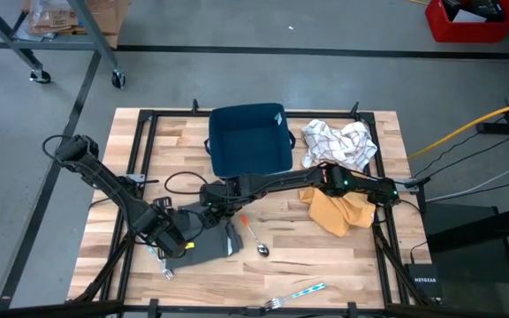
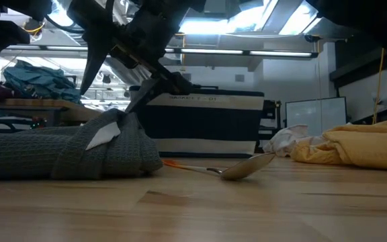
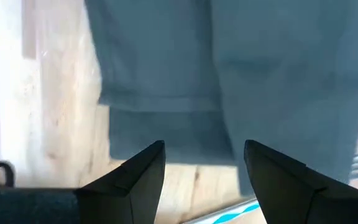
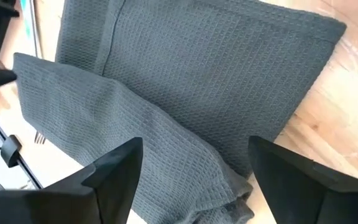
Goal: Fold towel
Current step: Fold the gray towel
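Grey waffle-weave towel (image 1: 203, 246) lies folded near the bench's front-left corner. Left gripper (image 3: 204, 180) and right gripper (image 4: 194, 180) both spread, hovering above it, holding nothing; likely just-released fold.

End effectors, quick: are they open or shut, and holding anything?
Left end effector: open, holding nothing, over the towel.
Right end effector: open, holding nothing, over the towel.

Robotics lab — wheeled metal frames (image 1: 69, 40), concrete floor (image 1: 325, 79)
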